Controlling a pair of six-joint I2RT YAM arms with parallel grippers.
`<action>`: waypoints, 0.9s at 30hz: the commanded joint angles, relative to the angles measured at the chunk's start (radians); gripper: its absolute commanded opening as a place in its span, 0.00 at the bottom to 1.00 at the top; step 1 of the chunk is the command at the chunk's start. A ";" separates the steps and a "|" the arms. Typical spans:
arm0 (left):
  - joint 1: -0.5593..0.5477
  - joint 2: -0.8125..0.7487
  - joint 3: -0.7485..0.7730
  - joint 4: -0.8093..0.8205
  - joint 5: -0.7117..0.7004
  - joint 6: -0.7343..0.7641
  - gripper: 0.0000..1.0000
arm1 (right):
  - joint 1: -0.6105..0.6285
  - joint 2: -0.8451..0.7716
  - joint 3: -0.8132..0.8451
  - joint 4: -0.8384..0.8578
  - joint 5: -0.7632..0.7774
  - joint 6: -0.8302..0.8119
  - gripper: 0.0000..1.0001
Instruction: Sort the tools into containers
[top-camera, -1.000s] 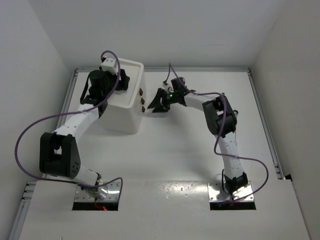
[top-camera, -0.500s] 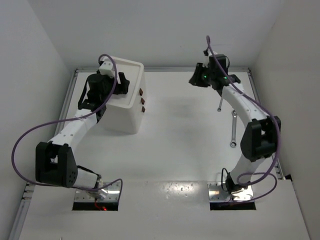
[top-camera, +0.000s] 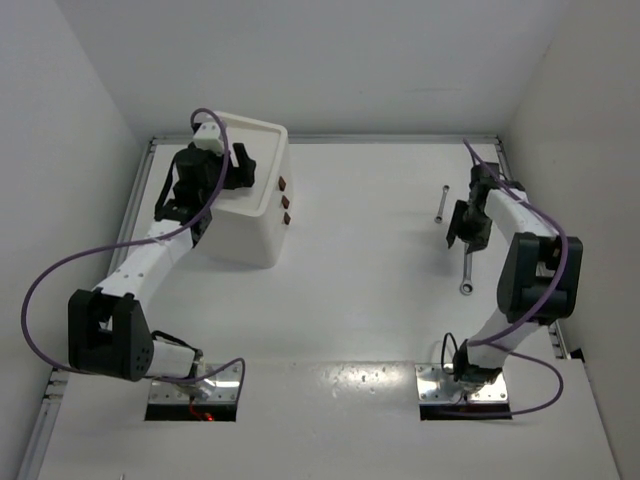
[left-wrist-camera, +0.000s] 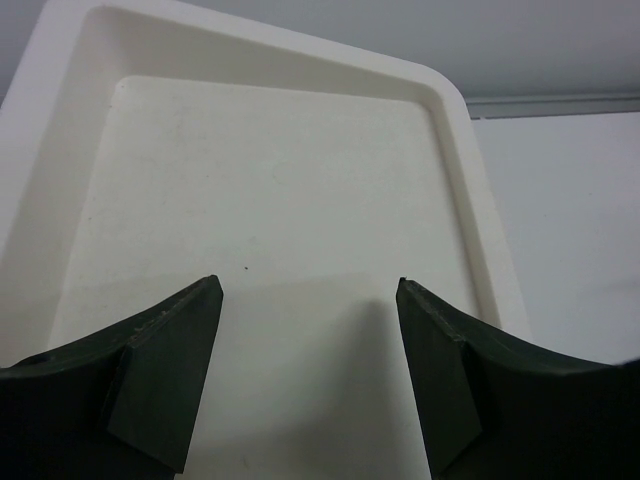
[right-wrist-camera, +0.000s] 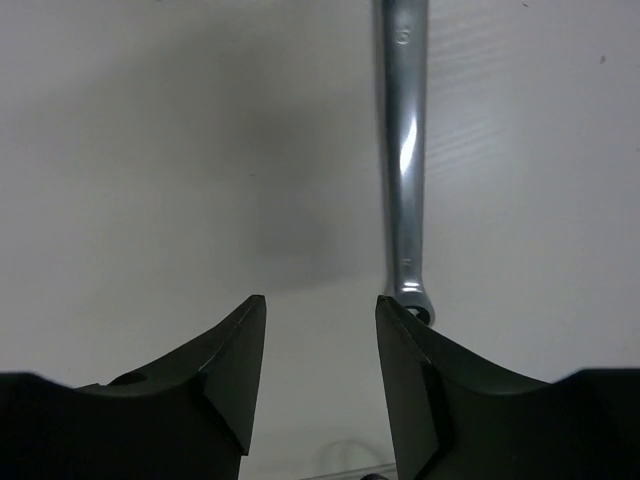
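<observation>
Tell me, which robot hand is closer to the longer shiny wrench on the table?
The right. The right gripper hangs open at one end of the longer wrench. The left gripper is far off on the other side, open over the white box and its tray top.

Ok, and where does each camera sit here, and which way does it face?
Top external: above and behind the arms, looking down on the table. Both arms show whole, left hand over the white box, right hand by a wrench.
Left wrist: on the left arm, facing down into the box's tray top, with its open fingers at the bottom.
Right wrist: on the right arm, facing table and wrench, with its own open fingers at the bottom.
Shared: top and left wrist, the tray top; top and right wrist, the wrench.
</observation>
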 joint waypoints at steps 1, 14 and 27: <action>0.003 0.081 -0.086 -0.462 -0.075 -0.068 0.78 | -0.061 -0.021 0.004 -0.031 0.025 -0.045 0.49; 0.003 0.108 -0.063 -0.482 -0.103 -0.077 0.78 | -0.132 0.116 0.033 0.006 0.013 -0.151 0.47; 0.023 0.165 -0.024 -0.500 -0.072 -0.068 0.78 | -0.132 0.309 0.143 0.044 0.052 -0.174 0.48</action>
